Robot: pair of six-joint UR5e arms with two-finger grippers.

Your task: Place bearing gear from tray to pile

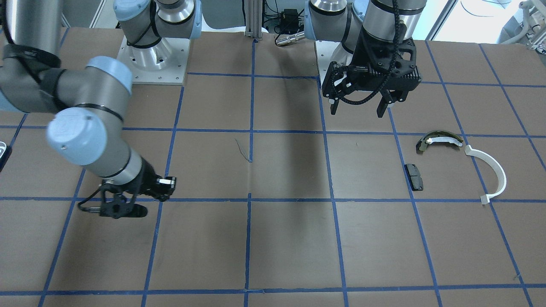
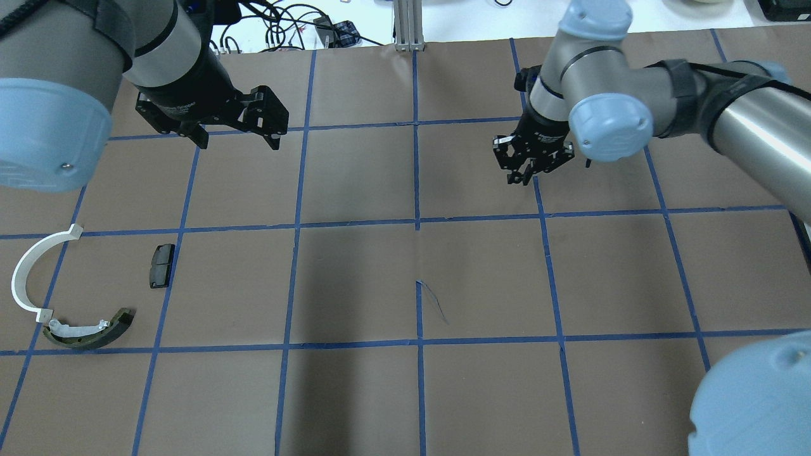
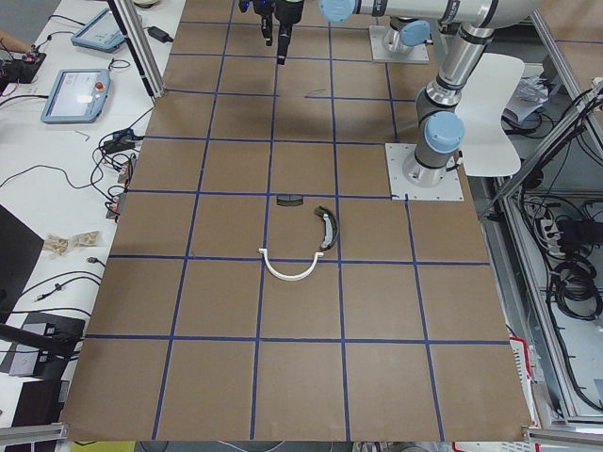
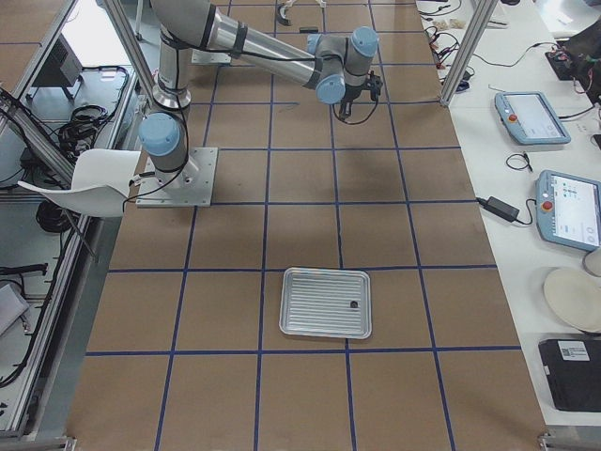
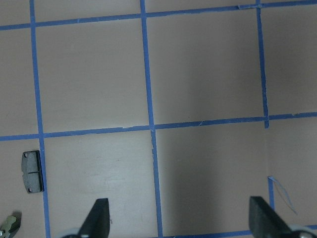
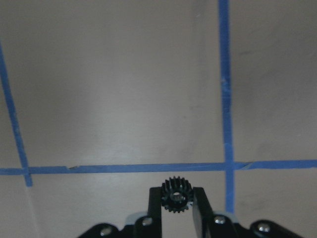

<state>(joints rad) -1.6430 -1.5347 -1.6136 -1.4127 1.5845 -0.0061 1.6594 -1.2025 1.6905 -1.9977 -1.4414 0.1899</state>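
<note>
My right gripper (image 6: 176, 198) is shut on a small black toothed bearing gear (image 6: 174, 191) and holds it above the brown table, over a blue tape crossing. It also shows in the overhead view (image 2: 527, 176), right of centre at the far side. The pile lies at the table's left end: a white half-ring arc (image 2: 25, 269), an olive-and-dark brake shoe (image 2: 89, 332) and a black rectangular pad (image 2: 161, 266). My left gripper (image 2: 239, 144) is open and empty, hanging above the table beyond the pile. The silver tray (image 4: 310, 301) lies at the table's right end.
A small dark part (image 4: 353, 304) lies in the tray. Blue tape lines grid the brown table. The arms' base plates (image 1: 153, 64) stand at the robot's edge. Tablets (image 4: 531, 117) lie on the side bench.
</note>
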